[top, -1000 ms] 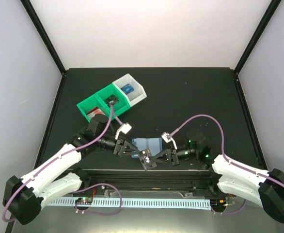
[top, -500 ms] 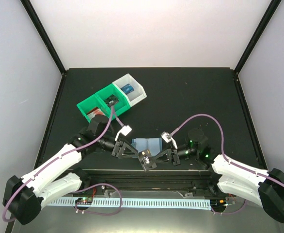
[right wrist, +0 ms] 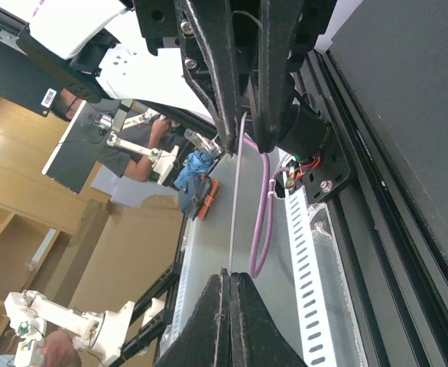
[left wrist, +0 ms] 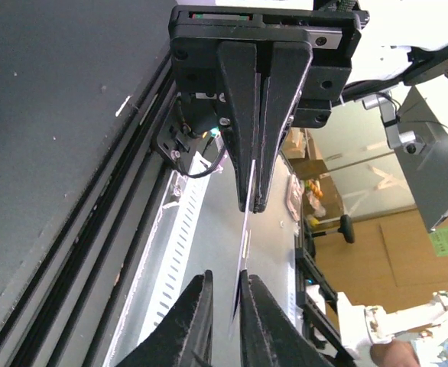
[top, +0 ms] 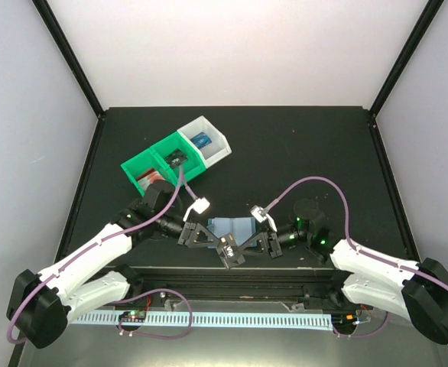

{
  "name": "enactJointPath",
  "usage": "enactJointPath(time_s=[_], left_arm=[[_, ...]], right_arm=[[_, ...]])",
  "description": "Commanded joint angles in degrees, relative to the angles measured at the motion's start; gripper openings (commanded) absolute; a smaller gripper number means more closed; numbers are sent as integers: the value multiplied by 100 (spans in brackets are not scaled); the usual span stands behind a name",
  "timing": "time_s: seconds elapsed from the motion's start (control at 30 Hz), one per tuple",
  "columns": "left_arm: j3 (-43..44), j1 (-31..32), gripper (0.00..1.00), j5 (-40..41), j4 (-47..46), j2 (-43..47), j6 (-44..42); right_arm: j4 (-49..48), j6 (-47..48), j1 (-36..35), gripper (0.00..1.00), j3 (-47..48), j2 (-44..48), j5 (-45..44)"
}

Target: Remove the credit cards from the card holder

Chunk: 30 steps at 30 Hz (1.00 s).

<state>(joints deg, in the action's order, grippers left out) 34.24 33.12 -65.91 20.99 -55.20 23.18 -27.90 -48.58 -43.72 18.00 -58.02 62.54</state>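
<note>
Thin card [left wrist: 245, 222] edge-on, long axis running straight from R gripper [right wrist: 228, 279] to L gripper [left wrist: 225, 281], both equally near; R jaws pressed tight on one end, L jaws at a thin slit round other end, can't tell if gripping; card holder [top: 235, 226] lies just behind both.

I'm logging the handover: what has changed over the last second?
The left hand has narrowed around the card; whether it grips it yet is unclear. The right hand stays shut on that card. The card holder and bins have not moved.
</note>
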Motion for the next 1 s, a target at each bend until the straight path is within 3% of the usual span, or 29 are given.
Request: enactJointPath(time_s=[0.0,0.03,0.23,0.37,0.6,0.87,0.97], left_arm=[[118,23,7,-93,-90,77,-50],[120,28,2,-77,-99,104,-34],[143,18,2,144,-90,338,51],[51,6,1,426,-190,582,203],[26,-45,2,1082,98,1050,290],[449,-95,1,2693,935,1456,273],[554,-112,2,3272,1120,1530,321]], right_arm=[[-189,-57,-27,1,227,-8,101],[-189,-62,-28,1,242,-20,93],[-100,-63,-28,2,248,-54,-83],[14,-66,-23,12,188,17,-403],[615,-55,-13,46,278,126,-986],[1651,302,-12,90,503,582,-1736],[1859,314,-11,100,512,766,-1937]])
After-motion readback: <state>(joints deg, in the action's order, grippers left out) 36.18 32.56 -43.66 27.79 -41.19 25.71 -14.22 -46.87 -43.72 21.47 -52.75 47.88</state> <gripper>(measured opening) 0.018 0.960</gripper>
